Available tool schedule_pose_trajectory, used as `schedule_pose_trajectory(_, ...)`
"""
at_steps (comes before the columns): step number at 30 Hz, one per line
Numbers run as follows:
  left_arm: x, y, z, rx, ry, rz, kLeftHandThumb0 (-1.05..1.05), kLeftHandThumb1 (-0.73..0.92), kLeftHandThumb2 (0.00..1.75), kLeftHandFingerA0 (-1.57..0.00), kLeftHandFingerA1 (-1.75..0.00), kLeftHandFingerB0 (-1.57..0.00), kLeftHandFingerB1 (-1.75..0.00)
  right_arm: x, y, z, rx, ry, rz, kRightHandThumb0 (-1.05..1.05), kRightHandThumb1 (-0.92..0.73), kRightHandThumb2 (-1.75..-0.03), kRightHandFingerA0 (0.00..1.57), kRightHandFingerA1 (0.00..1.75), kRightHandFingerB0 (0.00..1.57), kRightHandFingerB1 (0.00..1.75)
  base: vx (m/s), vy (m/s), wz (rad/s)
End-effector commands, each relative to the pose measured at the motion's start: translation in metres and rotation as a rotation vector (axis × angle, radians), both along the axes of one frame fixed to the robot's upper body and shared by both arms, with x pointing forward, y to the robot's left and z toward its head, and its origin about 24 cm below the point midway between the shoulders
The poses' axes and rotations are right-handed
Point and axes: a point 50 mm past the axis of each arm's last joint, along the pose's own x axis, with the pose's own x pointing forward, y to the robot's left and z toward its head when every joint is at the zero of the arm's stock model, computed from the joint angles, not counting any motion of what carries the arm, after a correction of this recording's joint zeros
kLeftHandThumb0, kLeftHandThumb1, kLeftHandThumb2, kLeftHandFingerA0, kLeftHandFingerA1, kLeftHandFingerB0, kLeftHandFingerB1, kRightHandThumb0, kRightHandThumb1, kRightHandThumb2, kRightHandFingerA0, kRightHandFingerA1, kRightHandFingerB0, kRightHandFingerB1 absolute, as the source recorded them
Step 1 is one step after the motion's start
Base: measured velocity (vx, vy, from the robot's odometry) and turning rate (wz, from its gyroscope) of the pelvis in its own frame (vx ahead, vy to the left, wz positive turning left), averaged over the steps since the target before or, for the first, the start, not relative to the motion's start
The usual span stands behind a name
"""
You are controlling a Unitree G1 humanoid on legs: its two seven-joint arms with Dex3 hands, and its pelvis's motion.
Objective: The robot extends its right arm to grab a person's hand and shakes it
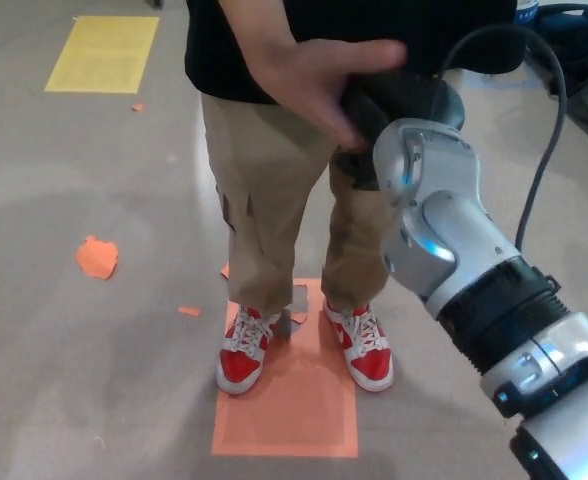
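The person's hand (309, 75) is held at the top of the frame, above the orange floor marking (286, 390), and is clasped with the right hand (394, 110) of the robot. The person's thumb is laid over the top of the black hand; whether the robot's fingers are closed around the palm cannot be told, as they are hidden. The silver right forearm (444, 230) is extended up from the lower right. Red and white shoes (244, 355) are planted on the marking. A yellow rectangle (102, 52) is seen far up-left of it.
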Motion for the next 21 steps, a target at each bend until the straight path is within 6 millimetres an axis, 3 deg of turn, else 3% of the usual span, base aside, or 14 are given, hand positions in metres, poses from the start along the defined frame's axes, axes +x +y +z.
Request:
schedule_pose_trajectory(1,0.006,0.003,0.004,0.026,0.008,-0.028,-0.52,0.87,0.66,-0.27,-0.31,-0.27,-0.31,0.007,-0.018,-0.027,0.131,-0.053,0.005,-0.29,-0.6,-0.58,0.96,0.65,0.73,0.56,0.0,0.0,0.0)
schedule_pose_trajectory(4,0.011,0.003,0.008,0.021,-0.013,-0.038,-0.52,0.87,0.66,-0.29,-0.32,-0.27,-0.32,0.01,-0.023,-0.025,0.172,-0.078,0.015,-0.2,-0.72,-0.61,0.95,0.64,0.72,0.56,0.0,0.0,0.0)
schedule_pose_trajectory(8,0.017,0.004,0.012,0.024,-0.024,-0.038,-0.53,0.87,0.66,-0.29,-0.32,-0.27,-0.32,0.012,-0.029,-0.006,0.252,-0.121,0.029,-0.19,-0.65,-0.58,0.98,0.64,0.75,0.58,0.0,0.0,0.0)
schedule_pose_trajectory(9,0.02,0.004,0.013,0.02,-0.029,-0.039,-0.52,0.87,0.66,-0.27,-0.32,-0.27,-0.31,0.012,-0.03,0.006,0.275,-0.146,0.036,-0.23,-0.65,-0.58,0.95,0.65,0.73,0.6,0.0,0.0,0.0)
schedule_pose_trajectory(10,0.025,0.002,0.014,0.008,-0.043,-0.035,-0.52,0.86,0.66,-0.28,-0.31,-0.27,-0.32,0.005,-0.028,0.034,0.328,-0.225,0.082,-0.22,-0.67,-0.61,1.08,0.71,0.72,0.68,0.0,0.0,0.0)
schedule_pose_trajectory(14,0.041,-0.001,0.022,-0.01,-0.103,-0.03,-0.53,0.85,0.65,-0.29,-0.32,-0.28,-0.32,-0.017,-0.027,0.094,0.452,-0.426,0.183,-0.17,-0.76,-0.62,1.1,0.64,0.76,0.61,0.0,0.0,0.0)
schedule_pose_trajectory(16,0.046,-0.001,0.026,-0.008,-0.124,-0.018,-0.53,0.83,0.65,-0.3,-0.32,-0.29,-0.32,-0.026,-0.026,0.111,0.483,-0.488,0.201,-0.15,-0.76,-0.62,1.03,0.64,0.74,0.58,0.0,0.0,0.0)
schedule_pose_trajectory(18,0.051,0.001,0.029,0.003,-0.142,-0.025,-0.51,0.83,0.65,-0.3,-0.32,-0.29,-0.32,-0.038,-0.025,0.13,0.538,-0.577,0.22,-0.16,-0.75,-0.62,1.11,0.69,0.68,0.6,0.0,0.0,0.0)
schedule_pose_trajectory(21,0.054,0.0,0.032,-0.01,-0.152,-0.031,-0.49,0.85,0.66,-0.3,-0.32,-0.28,-0.32,-0.032,-0.028,0.13,0.521,-0.579,0.204,-0.15,-0.73,-0.62,1.07,0.7,0.71,0.66,0.0,0.0,0.0)
